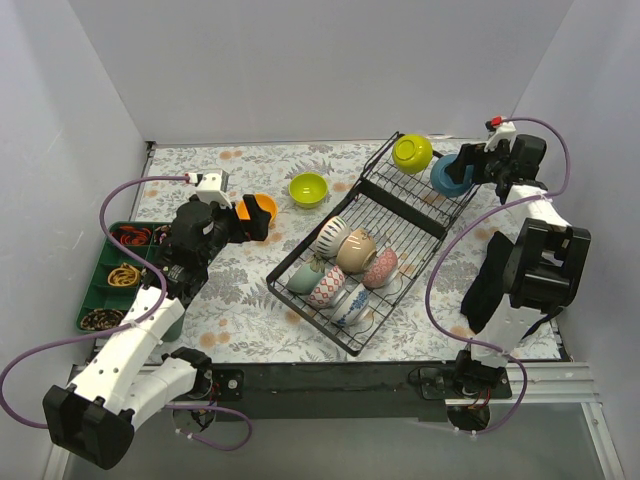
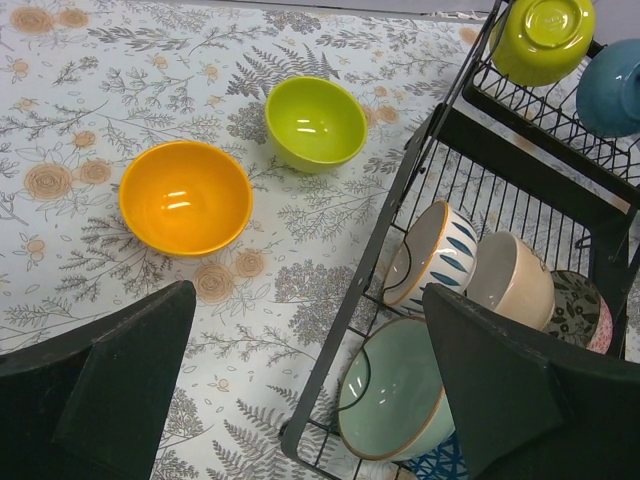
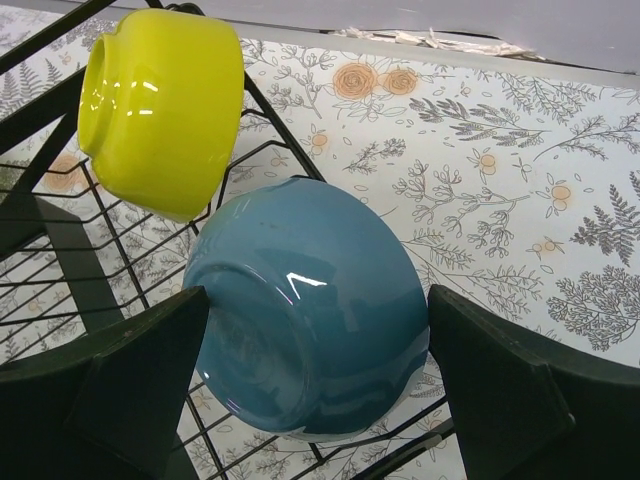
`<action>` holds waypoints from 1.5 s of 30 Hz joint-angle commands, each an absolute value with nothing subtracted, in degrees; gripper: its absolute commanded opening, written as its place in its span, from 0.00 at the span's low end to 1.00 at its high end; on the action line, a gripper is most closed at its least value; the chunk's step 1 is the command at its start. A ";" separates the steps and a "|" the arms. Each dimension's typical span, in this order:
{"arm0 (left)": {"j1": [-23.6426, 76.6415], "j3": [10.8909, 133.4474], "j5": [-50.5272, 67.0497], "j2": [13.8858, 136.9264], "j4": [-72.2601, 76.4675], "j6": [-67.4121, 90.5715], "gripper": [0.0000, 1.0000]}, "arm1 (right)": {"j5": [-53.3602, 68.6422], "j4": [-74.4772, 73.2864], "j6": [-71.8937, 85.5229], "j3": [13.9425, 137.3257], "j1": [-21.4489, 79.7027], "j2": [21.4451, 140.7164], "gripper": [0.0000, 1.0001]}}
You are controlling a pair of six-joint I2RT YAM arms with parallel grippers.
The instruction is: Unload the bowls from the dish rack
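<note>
The black dish rack [image 1: 405, 225] lies at the table's middle. Its base holds a striped bowl [image 1: 330, 237], a beige one [image 1: 355, 250], a pink one [image 1: 380, 267], a pale-green one [image 2: 395, 390] and other patterned ones. The raised tier [image 3: 60, 250] holds a lime-yellow bowl [image 3: 160, 105] and a blue bowl [image 3: 310, 300]. My right gripper [image 3: 318, 370] is open, with one finger on each side of the blue bowl, which rests on the tier. An orange bowl [image 2: 185, 197] and a lime bowl [image 2: 316, 122] stand on the table. My left gripper [image 2: 310, 390] is open and empty above the table to the left of the rack.
A green compartment tray [image 1: 93, 297] with small items sits at the left edge of the table beside my left arm. Grey walls close in the table on three sides. The floral cloth [image 1: 230, 290] covers the table.
</note>
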State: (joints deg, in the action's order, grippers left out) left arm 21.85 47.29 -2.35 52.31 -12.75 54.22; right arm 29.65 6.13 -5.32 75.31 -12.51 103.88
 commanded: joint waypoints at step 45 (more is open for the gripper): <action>21.71 46.67 -0.09 52.82 -11.69 53.70 0.98 | 15.40 7.65 -10.45 67.24 -1.59 85.52 0.24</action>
State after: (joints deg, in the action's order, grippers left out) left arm 21.85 47.29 -0.60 52.71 -11.99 54.19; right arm 23.53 5.72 -5.85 68.20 -4.51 89.69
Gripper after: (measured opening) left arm 0.982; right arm 0.579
